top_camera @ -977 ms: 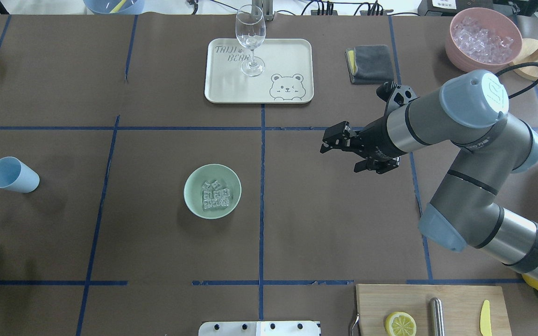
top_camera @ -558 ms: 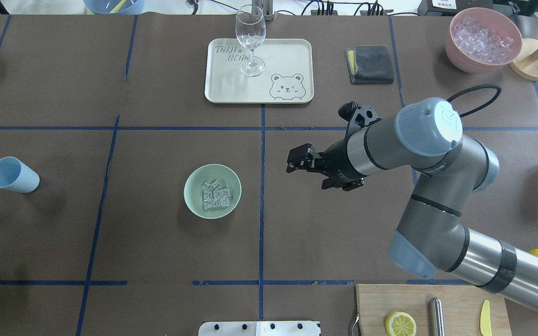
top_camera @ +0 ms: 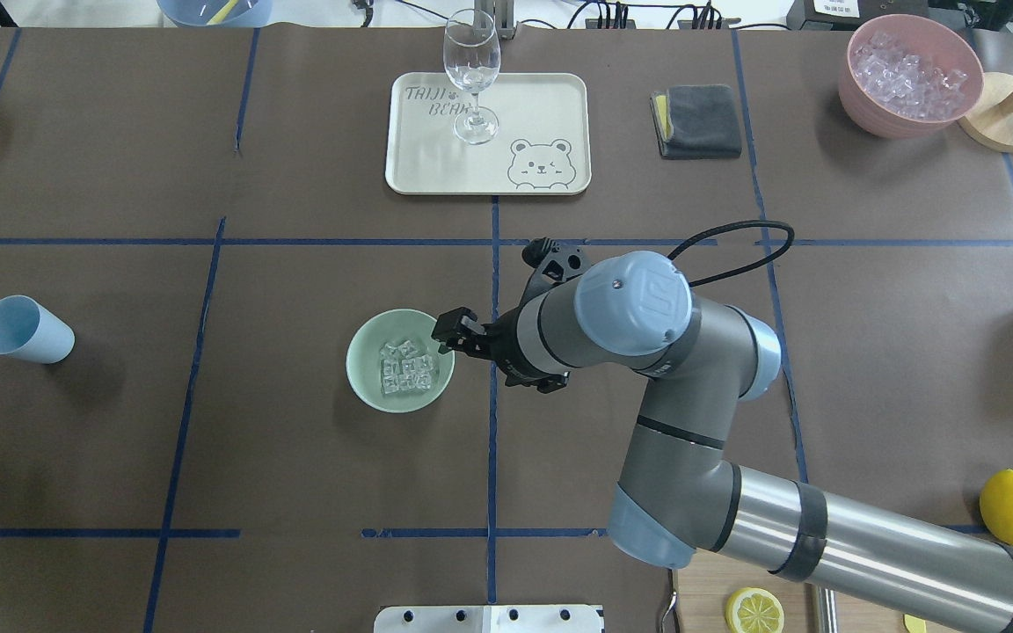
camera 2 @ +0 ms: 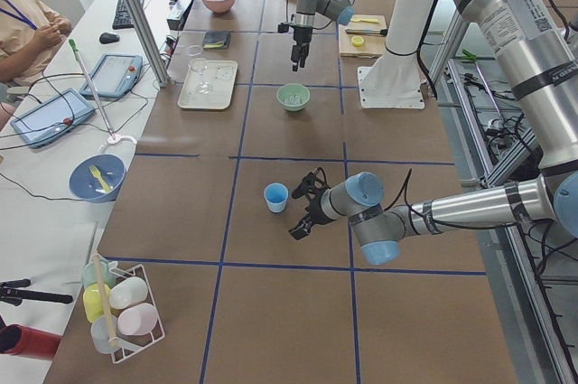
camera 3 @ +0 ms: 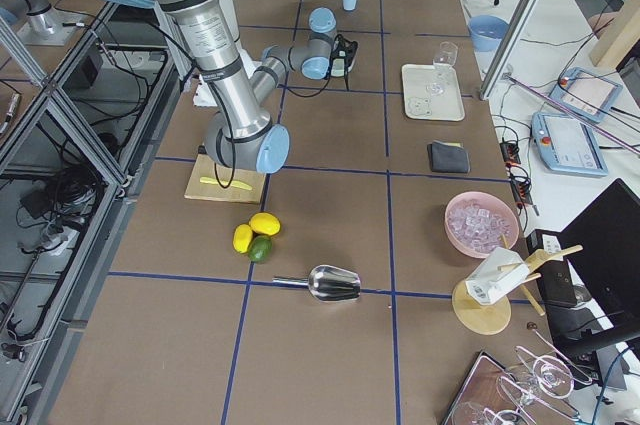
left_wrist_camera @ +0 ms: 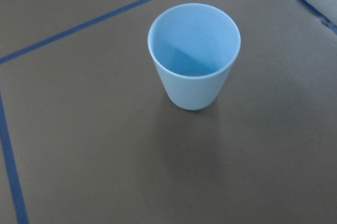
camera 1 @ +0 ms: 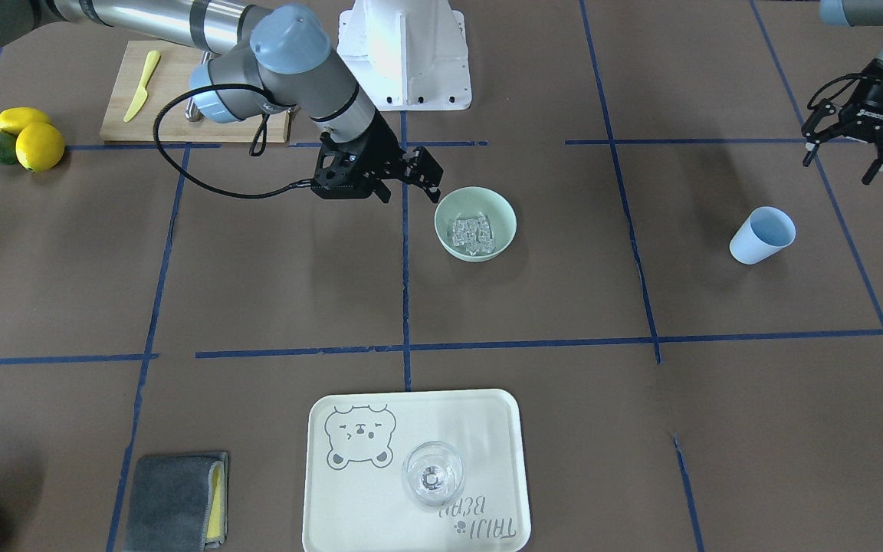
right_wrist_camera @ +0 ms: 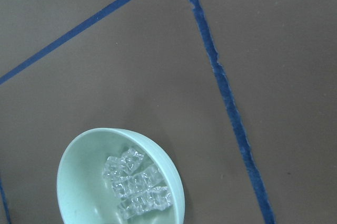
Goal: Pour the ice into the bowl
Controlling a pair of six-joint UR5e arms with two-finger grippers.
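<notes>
Overhead exterior view: a round, pale mint-green bowl (top_camera: pixel 362 345) is seen standing upright on the brown table (top_camera: pixel 295 483), just left of the central blue tape line (top_camera: pixel 491 457). Its surface is smooth and matte. A small cluster of ice (top_camera: pixel 407 369) is held in its bottom, made up of clear, glassy cubes packed against one another, each far smaller than the bowl. In the right wrist-mounted view the same cubes (right_wrist_camera: pixel 138 190) are shown lying in rough rows toward one side of the bowl's floor, with bare green wall (right_wrist_camera: pixel 79 182) beside them.

The right arm (top_camera: pixel 867 545) is brought in from the lower right, bent at the elbow, with its forearm run leftward across the tape line. The right gripper (camera 1: pixel 409 193) is held just beside the bowl at its rim, angled down toward it. Its two fingers are spread apart and nothing is held between them. In the overhead view one fingertip (top_camera: pixel 445 329) is seen over the bowl's edge; whether it touches cannot be told.

The left gripper (camera 1: pixel 844 165) is held well apart from the bowl, near a light blue cup (camera 1: pixel 763 234), with its fingers likewise spread and nothing grasped. The cup is shown upright and hollow in the left wrist-mounted view.
</notes>
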